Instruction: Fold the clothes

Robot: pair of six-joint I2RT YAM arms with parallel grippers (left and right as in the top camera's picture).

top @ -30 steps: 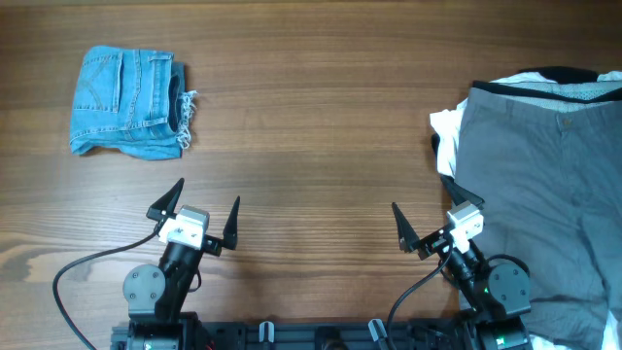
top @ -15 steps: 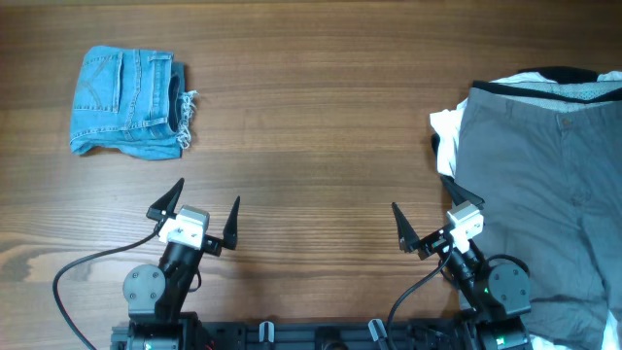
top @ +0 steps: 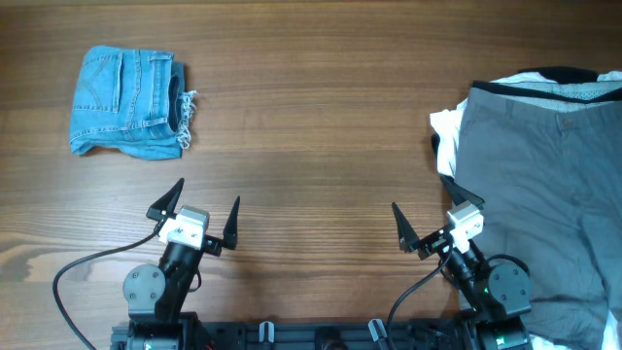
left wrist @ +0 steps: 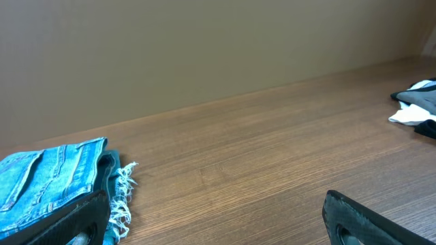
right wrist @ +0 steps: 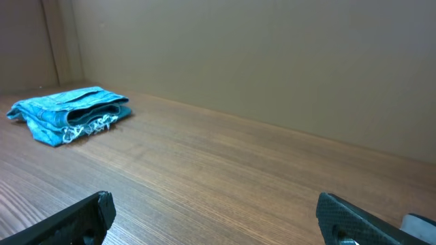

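A wooden table [top: 311, 117] is being shown from above, with two robot arms sitting at its near edge. The left tool [top: 209, 192] is hovering over bare wood at the near left, its jaws standing wide apart and gripping nothing. The right tool [top: 420, 192] is hovering at the near right, likewise spread wide and empty. From above, its outer jaw is overlapping the left edge of the clothes.

Large grey shorts [top: 544, 165] are lying spread across the right side of the table, waistband and button toward the far edge, and running out of the picture on the right. A crumpled white cloth [top: 445, 131] is poking out from under their left edge, and a black garment [top: 564, 72] is showing along their far edge.

Well apart from these, at the far left, small light-blue denim shorts [top: 126, 102] are lying folded, their frayed hem facing right.

The left wrist camera is showing the denim shorts [left wrist: 54, 170] low on the left and a scrap of white cloth [left wrist: 409, 116] far off on the right. The right wrist camera is showing the denim shorts [right wrist: 68, 112] in the far left corner.
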